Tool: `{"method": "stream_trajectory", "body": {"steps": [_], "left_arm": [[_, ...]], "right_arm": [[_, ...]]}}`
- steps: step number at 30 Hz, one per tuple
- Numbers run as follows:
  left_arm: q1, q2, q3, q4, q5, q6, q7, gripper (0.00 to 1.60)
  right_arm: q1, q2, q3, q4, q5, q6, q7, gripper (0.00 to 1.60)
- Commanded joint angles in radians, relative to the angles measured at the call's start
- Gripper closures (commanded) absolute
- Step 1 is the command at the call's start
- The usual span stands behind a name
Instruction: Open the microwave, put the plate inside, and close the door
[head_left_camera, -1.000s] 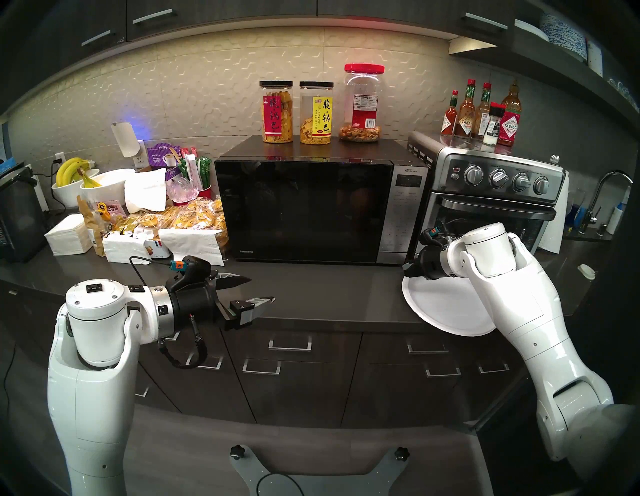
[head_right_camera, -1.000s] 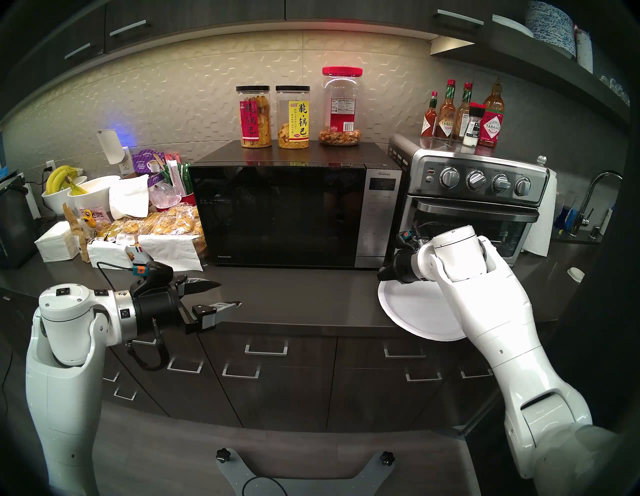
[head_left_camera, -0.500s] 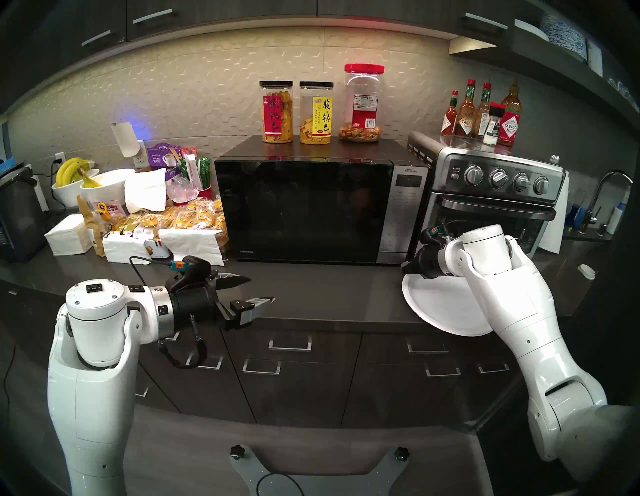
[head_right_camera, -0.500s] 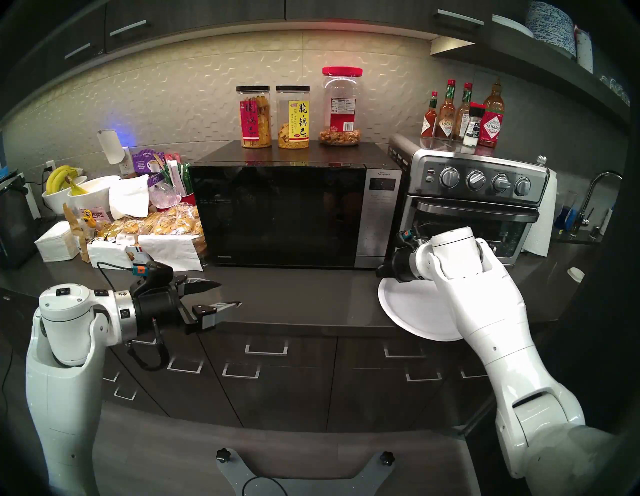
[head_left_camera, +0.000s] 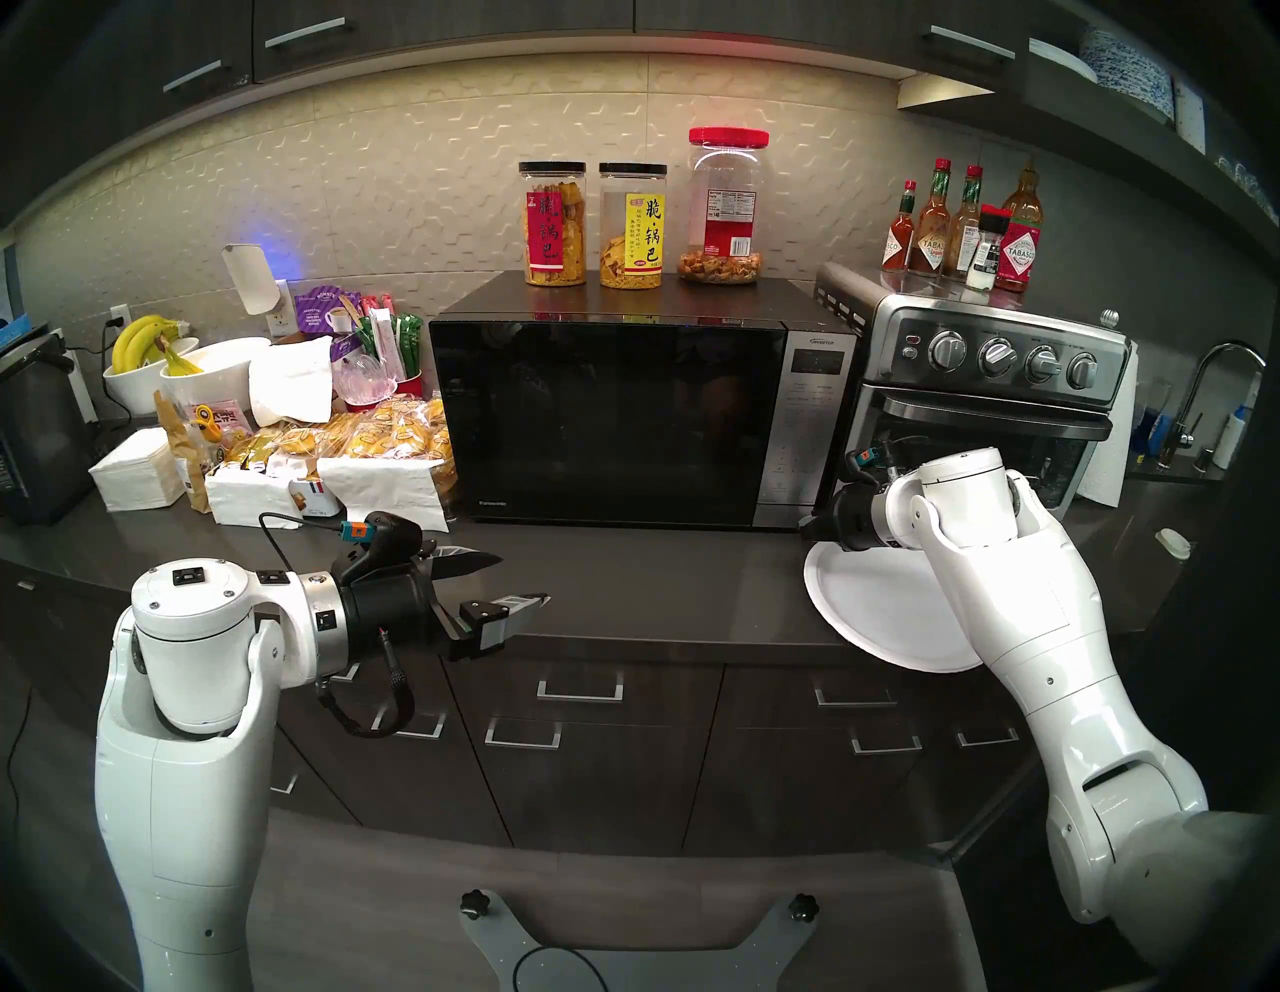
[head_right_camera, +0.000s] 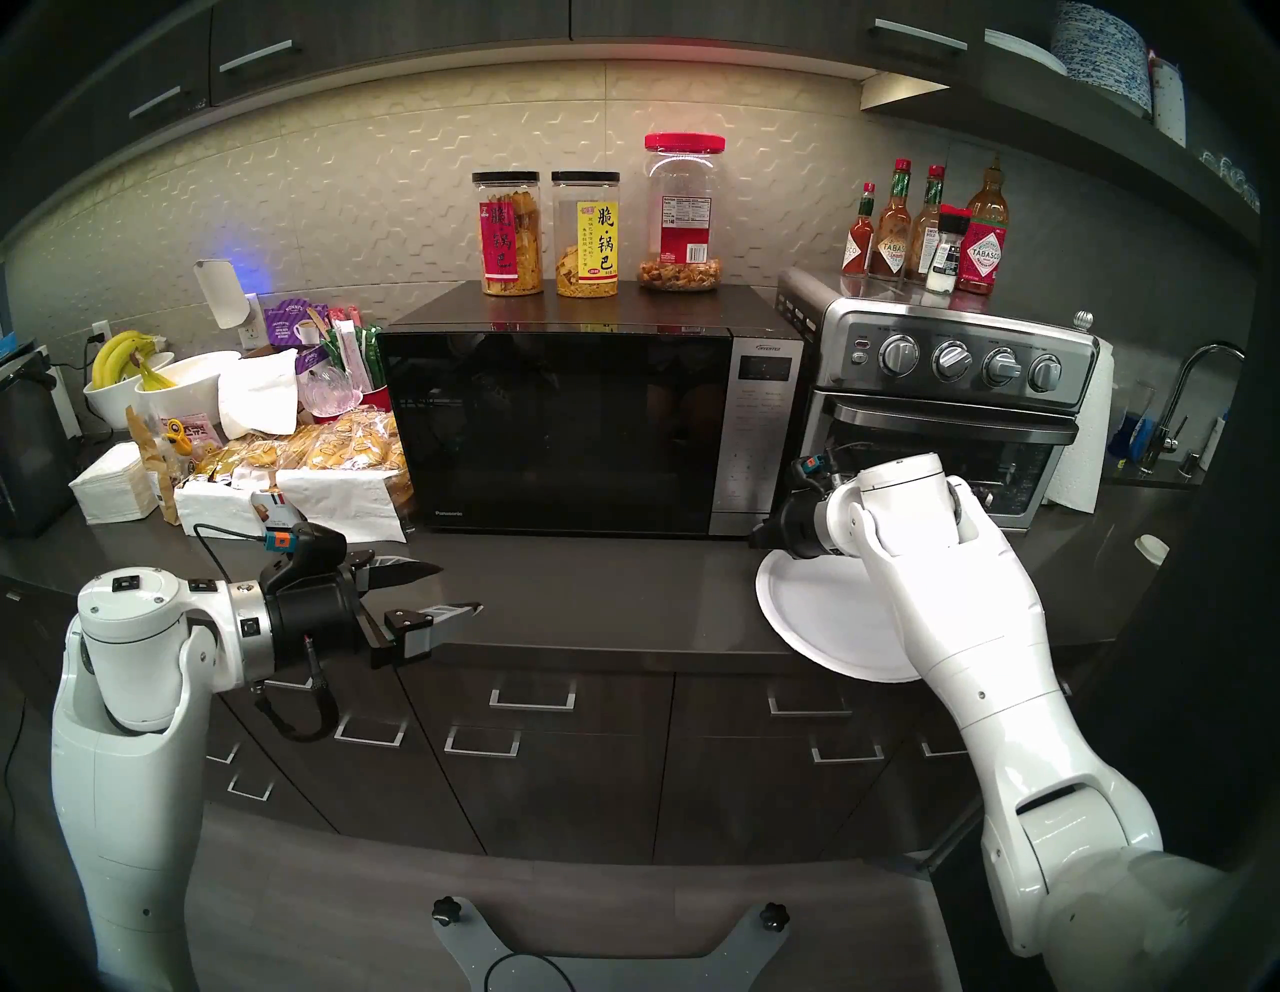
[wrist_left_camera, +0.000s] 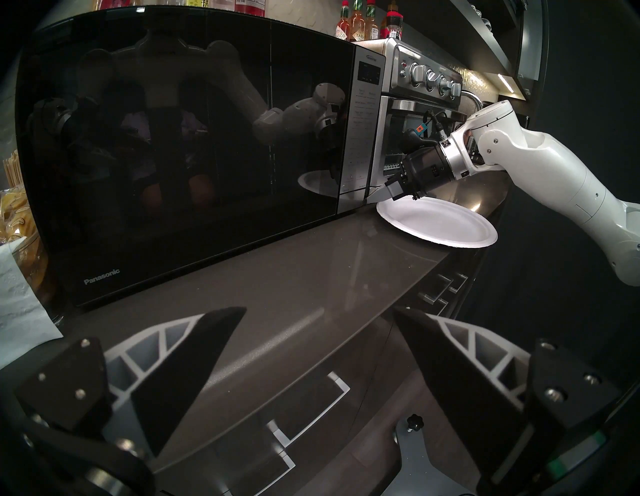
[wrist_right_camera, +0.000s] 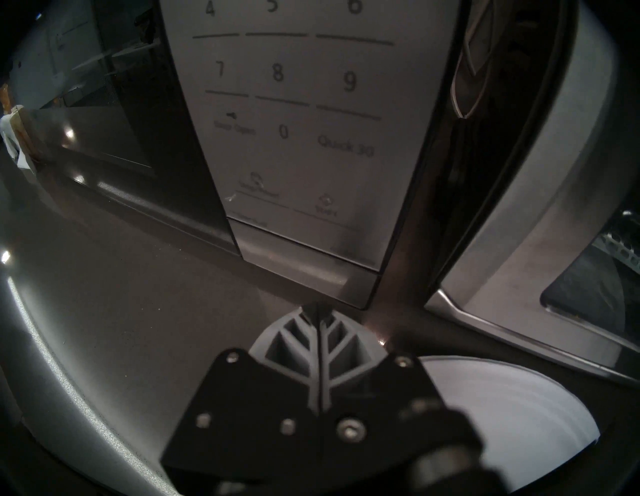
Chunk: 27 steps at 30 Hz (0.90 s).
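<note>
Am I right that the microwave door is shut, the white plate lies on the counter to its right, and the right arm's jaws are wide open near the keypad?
Not quite: the right gripper has its jaws shut, as the right wrist view shows. The microwave door is shut and the plate lies on the counter.

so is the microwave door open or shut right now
Shut: the door sits flush with the keypad panel, and no cavity shows.

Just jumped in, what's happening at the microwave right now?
The microwave door is shut. The right claw, closed and empty, points at the bottom of the keypad panel, apparently going for the door release. The white plate lies on the counter below that arm, part overhanging the edge. The left claw hangs open, holding nothing.
</note>
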Motion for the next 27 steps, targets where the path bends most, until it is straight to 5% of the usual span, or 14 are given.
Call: {"method": "stream_trajectory", "body": {"steps": [1, 27], "left_arm": [[-0.001, -0.001, 0.000, -0.012, 0.000, 0.001, 0.000, 0.00], [-0.001, -0.001, 0.000, -0.012, 0.000, 0.002, 0.000, 0.00]], "right_arm": [[0.027, -0.018, -0.001, 0.016, -0.008, -0.038, -0.012, 1.60], [-0.044, -0.045, 0.041, 0.003, -0.009, -0.125, -0.056, 1.60]]}}
